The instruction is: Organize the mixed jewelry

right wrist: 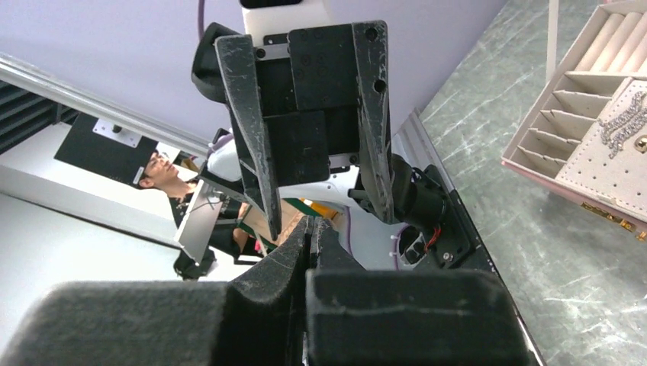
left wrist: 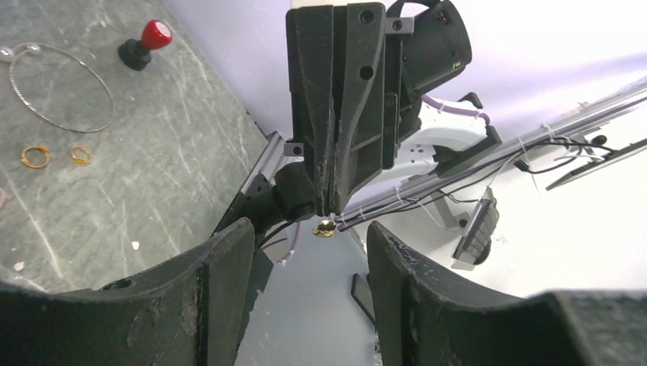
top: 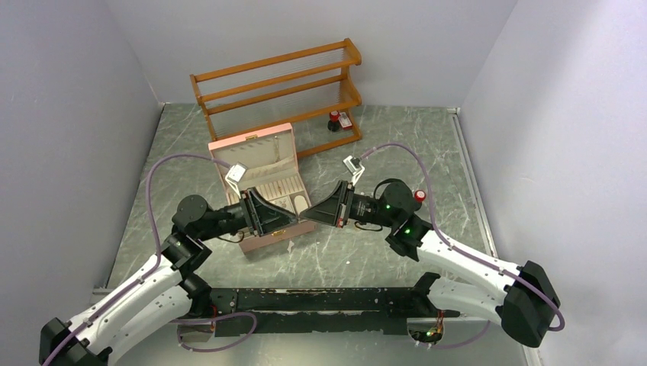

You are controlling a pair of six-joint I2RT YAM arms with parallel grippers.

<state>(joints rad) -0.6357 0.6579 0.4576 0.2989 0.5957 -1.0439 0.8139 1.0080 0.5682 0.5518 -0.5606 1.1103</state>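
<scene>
My right gripper [left wrist: 328, 213] is shut, with a tiny gold piece of jewelry [left wrist: 326, 228] pinched at its fingertips. My left gripper [left wrist: 309, 232] faces it tip to tip, open. Its two fingers [left wrist: 229, 267] stand on either side of the gold piece with a gap on both sides. In the top view the two grippers meet [top: 309, 217] in the air over the front right part of the open pink jewelry box [top: 263, 244]. More of the mixed jewelry lies on the table: a thin wire hoop [left wrist: 98, 78] and two small gold rings [left wrist: 35, 156].
The pink box's compartments [right wrist: 564, 187] lie below the grippers, and one holds a sparkly silver piece [right wrist: 622, 130]. A wooden rack [top: 278, 84] stands at the back with a red-capped bottle [top: 334, 120] at its foot. Another red-capped bottle [left wrist: 145, 43] stands near the loose rings.
</scene>
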